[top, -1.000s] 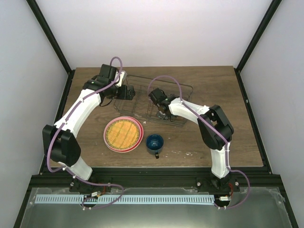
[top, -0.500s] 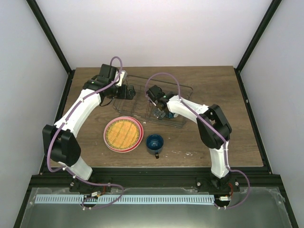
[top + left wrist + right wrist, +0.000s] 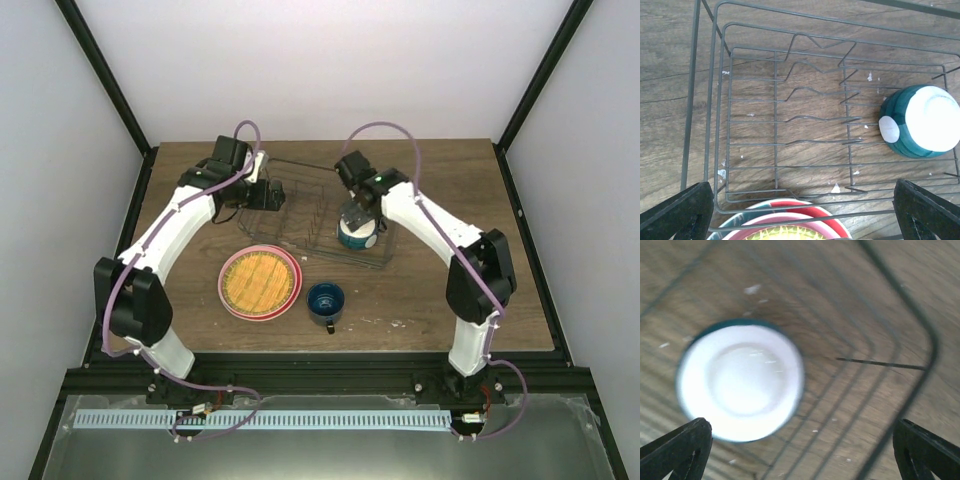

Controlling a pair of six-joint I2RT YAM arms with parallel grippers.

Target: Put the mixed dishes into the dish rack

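The dish rack (image 3: 318, 212) stands at the back middle of the table. The cream bowl with its teal outside (image 3: 357, 233) sits upside down in the rack's right part. My right gripper (image 3: 359, 208) hangs open just above it, and the bowl (image 3: 742, 382) fills the left of a blurred right wrist view. My left gripper (image 3: 271, 194) stands open over the rack's left end, its fingers (image 3: 675, 212) wide apart above the wires (image 3: 775, 100). In front of the rack the woven-pattern plate (image 3: 261, 279) lies on the pink plate (image 3: 228, 290). The blue mug (image 3: 326, 300) stands to their right.
The left wrist view shows the bowl (image 3: 922, 122) at the rack's far end and the stacked plates' rim (image 3: 840, 225) under the near wire. Dark frame posts stand at the table's back corners, with white walls behind.
My right gripper has lifted and swung back to the right, off the rack's near middle. The bowl now shows in the rack. The left arm has stayed put.
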